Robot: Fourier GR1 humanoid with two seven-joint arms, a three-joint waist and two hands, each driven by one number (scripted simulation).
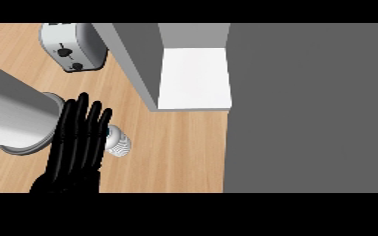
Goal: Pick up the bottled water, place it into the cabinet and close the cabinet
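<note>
The bottled water (pixel 119 145) is a small white ribbed bottle on the wooden counter (pixel 177 150), at the lower left. My left hand (pixel 74 145) stands in front of its left side, fingers straight and pointing up, so only the bottle's right part shows. I cannot tell whether the hand touches it. The cabinet (pixel 136 65) is open at top centre, with a bare white shelf (pixel 193 77) inside. A broad dark grey panel (pixel 299 105), apparently its door, fills the right side. My right hand does not show.
A silver toaster (pixel 70 47) sits at the top left of the counter. A large grey cylinder (pixel 26 117) comes in from the left edge, just beside my hand. Bare wood lies between the bottle and the cabinet.
</note>
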